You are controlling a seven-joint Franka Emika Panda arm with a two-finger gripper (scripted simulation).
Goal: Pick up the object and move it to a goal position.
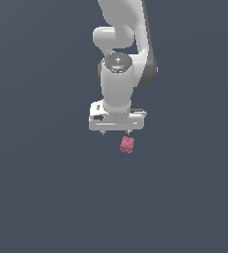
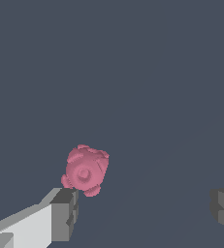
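Observation:
The object (image 1: 127, 145) is a small pinkish-red bumpy blob lying on the dark surface, just below the white gripper (image 1: 116, 133) in the exterior view and slightly toward that view's right. In the wrist view the object (image 2: 85, 169) sits just beyond one grey fingertip (image 2: 65, 213), outside the gap between the fingers. The gripper (image 2: 143, 209) is open, its fingers spread wide with nothing between them. Only the short tips of the fingers show under the hand in the exterior view.
The white arm (image 1: 120, 44) rises behind the hand toward the top of the exterior view. A plain dark grey surface (image 1: 36, 197) lies all around. No goal marker shows.

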